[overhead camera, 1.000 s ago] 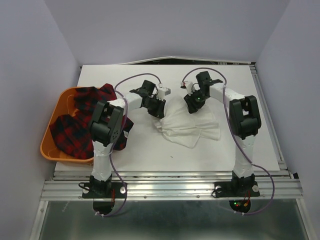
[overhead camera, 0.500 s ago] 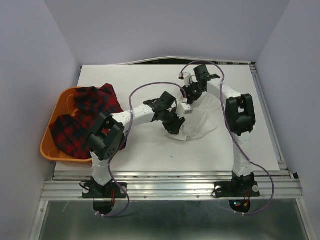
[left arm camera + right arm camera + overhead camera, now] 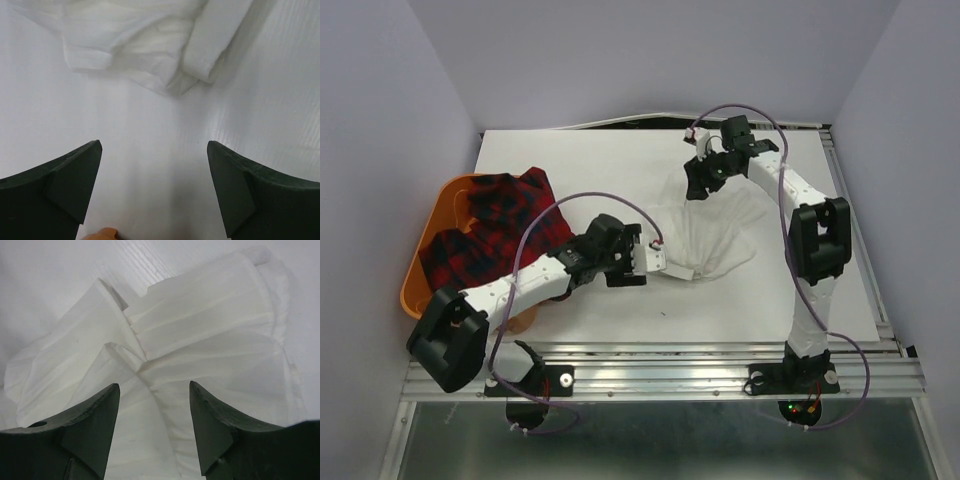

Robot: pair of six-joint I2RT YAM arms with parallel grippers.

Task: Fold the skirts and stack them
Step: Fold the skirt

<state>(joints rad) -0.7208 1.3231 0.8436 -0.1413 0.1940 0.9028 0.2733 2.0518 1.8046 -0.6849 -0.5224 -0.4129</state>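
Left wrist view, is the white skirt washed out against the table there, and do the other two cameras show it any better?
Left wrist: yes, the white skirt nearly blends into the white table, with only faint shadows marking its folds. Right wrist: sharper, pleats clearly shaded. Top external: even light, low contrast, but the outline is readable.

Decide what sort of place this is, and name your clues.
Probably a robotics lab workcell: the left arm and right arm are bolted to a metal rail, and a white table boxed in by blank walls holds a white skirt.
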